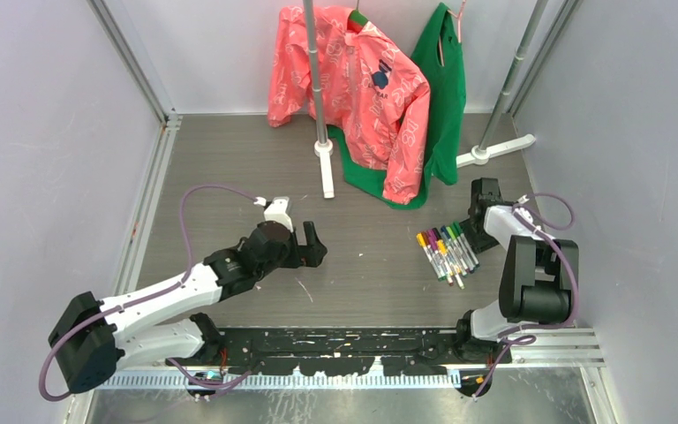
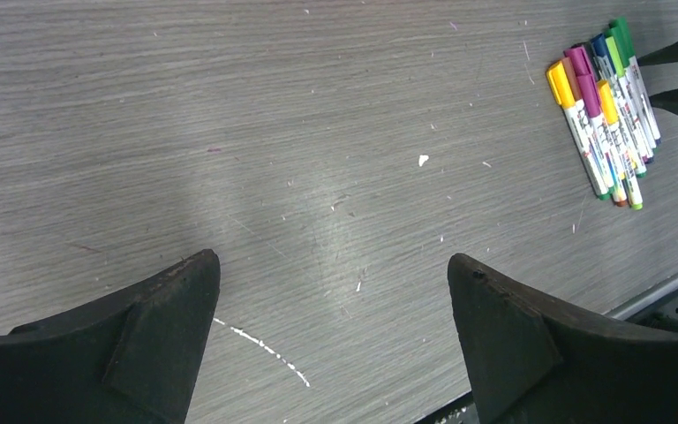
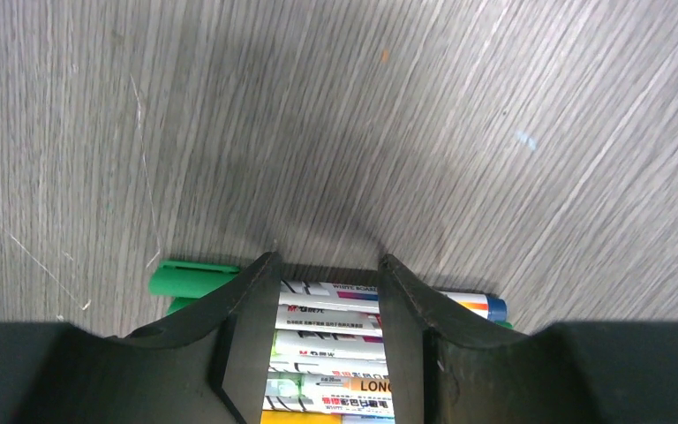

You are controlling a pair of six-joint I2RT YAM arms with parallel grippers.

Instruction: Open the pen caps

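Several pens (image 1: 446,252) with white barrels lie side by side right of the table's centre, all capped. They also show in the left wrist view (image 2: 605,124), with a yellow cap (image 2: 561,86), a purple-pink cap (image 2: 578,62) and a green cap (image 2: 620,35). My right gripper (image 1: 477,212) is part shut and down at the pens' far side. Their barrels (image 3: 331,336) show between its fingers (image 3: 247,327), a green cap (image 3: 190,278) sticks out left and a blue end (image 3: 494,307) right. My left gripper (image 1: 313,243) is open and empty over bare table (image 2: 334,283), well left of the pens.
A clothes rack stands at the back with a pink jacket (image 1: 353,88) and a green garment (image 1: 441,88); its white feet (image 1: 327,168) rest on the table. A black rail (image 1: 388,340) runs along the near edge. Grey walls close both sides.
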